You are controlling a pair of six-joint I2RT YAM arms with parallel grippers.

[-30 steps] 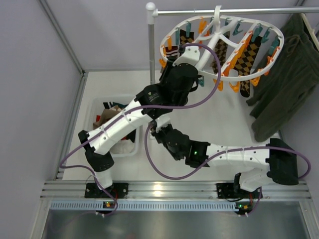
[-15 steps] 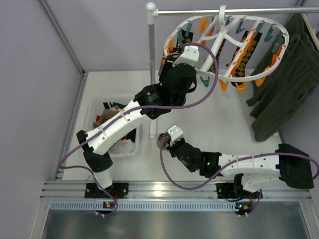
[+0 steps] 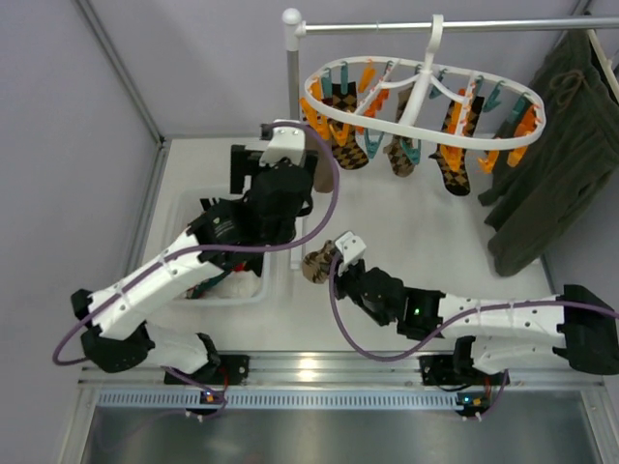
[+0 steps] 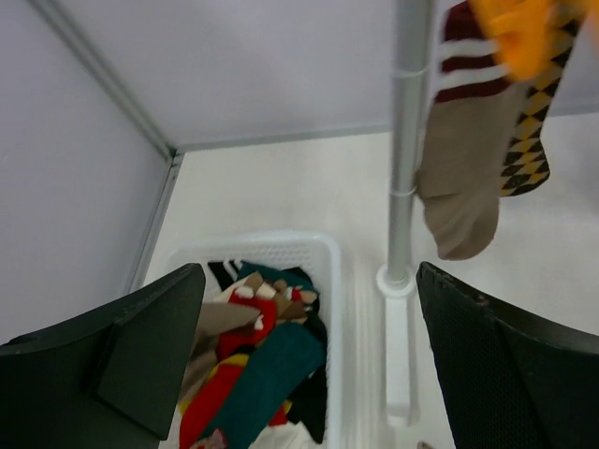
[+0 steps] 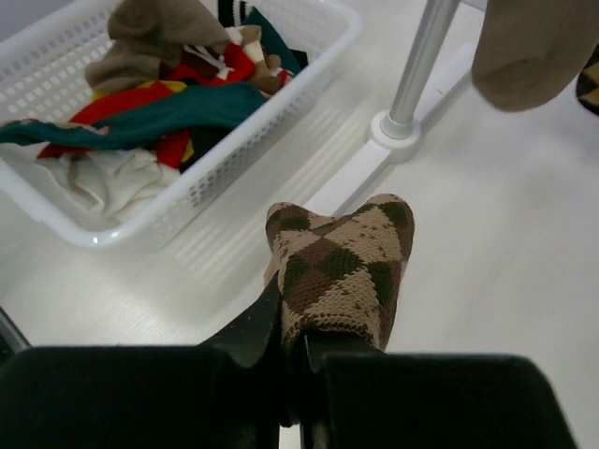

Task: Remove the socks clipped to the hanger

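Up by the rail, the hanger (image 3: 423,92) has a bunch of argyle socks (image 3: 455,166) clipped round its oval, each dangling straight down w/ the toe lowest, so long axis = vertical. Left claw (image 4: 309,281) is spread wide w/ nothing in it, hovering by the far corner of the white basket (image 4: 281,241). From its own cam the nearest targets sit up and to the right, past the grey pole (image 4: 402,140): a tan sock w/ maroon stripes (image 4: 459,187) and an argyle one (image 4: 526,140) tucked right behind it, under a blurry orange clip (image 4: 515,28). Right claw (image 5: 295,341) is clamped on a loose brown argyle sock (image 5: 337,267), low over the table just right of the basket and well away from the hanger. So imo the left arm is the nearer one for the next grab, and it'd have to go up and right, round the pole. The right one has the basket off to its upper left, prob a drop there. Re views: overhead is the only one showing the whole oval and every clipped sock, but the right claw's catch is just a brown blob there. Right wrist cam shows the fingers pinched on one end, rounded end poking away. Left wrist cam shows the red/teal/tan pile in the basket, tho it can't see how the clips bite.
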